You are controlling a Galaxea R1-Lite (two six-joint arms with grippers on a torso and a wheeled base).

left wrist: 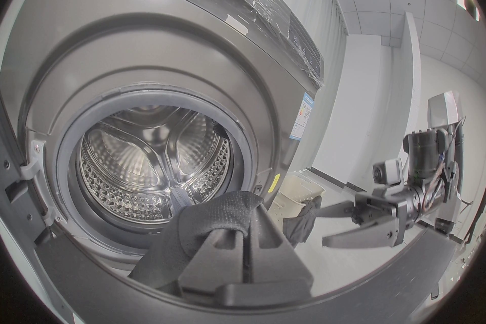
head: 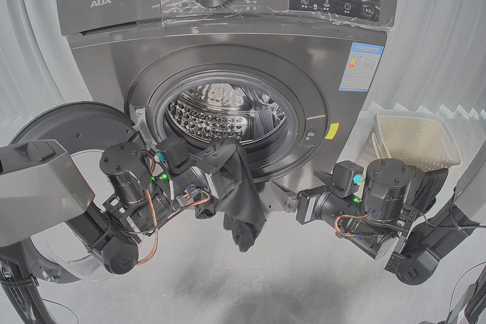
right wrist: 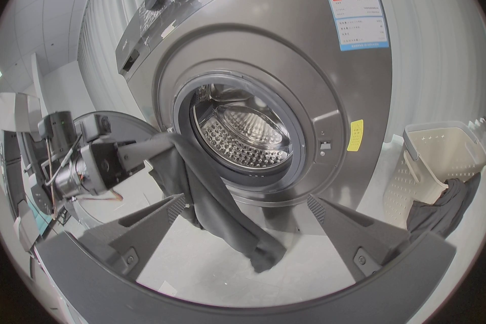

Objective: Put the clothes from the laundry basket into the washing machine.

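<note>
My left pincer clenches a dark garment at the 6 o'clock edge of the open washing machine (cloth dangling floorward). My right pincer, spread wide, sits at 4 o'clock beside the laundry basket, dark cloth draped over its rim.

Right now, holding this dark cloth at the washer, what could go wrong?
Most of the dark grey garment hangs from the left gripper below the silver washing machine's round opening: released here, it likely drops on the floor. Pushed in, its tail may catch on the rim.
</note>
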